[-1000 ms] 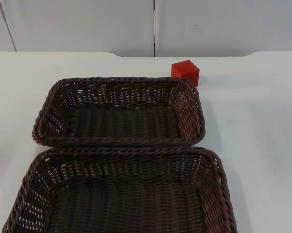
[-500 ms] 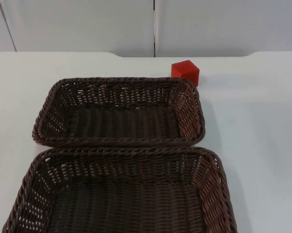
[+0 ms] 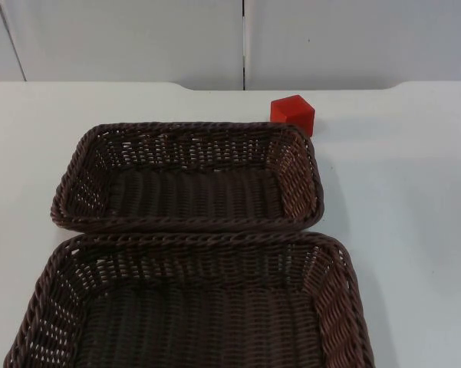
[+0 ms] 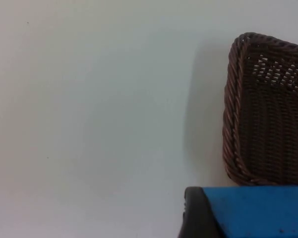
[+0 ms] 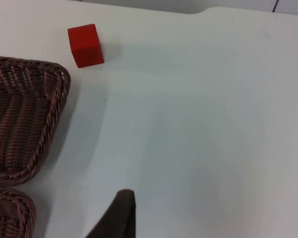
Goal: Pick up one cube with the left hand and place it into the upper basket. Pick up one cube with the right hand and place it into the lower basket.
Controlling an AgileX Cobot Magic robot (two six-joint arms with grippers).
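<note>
White table [image 3: 399, 199]: both baskets [image 3: 188, 178] hold nothing; red cube [image 3: 292, 113] outside.

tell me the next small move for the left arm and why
Probably carry the blue cube sideways over the upper dark brown wicker basket. In the left wrist view the cube sits against the left gripper's black fingertip, seemingly held, beside a basket corner rather than above it. Both baskets look empty; the red cube waits behind for the right arm.
</note>
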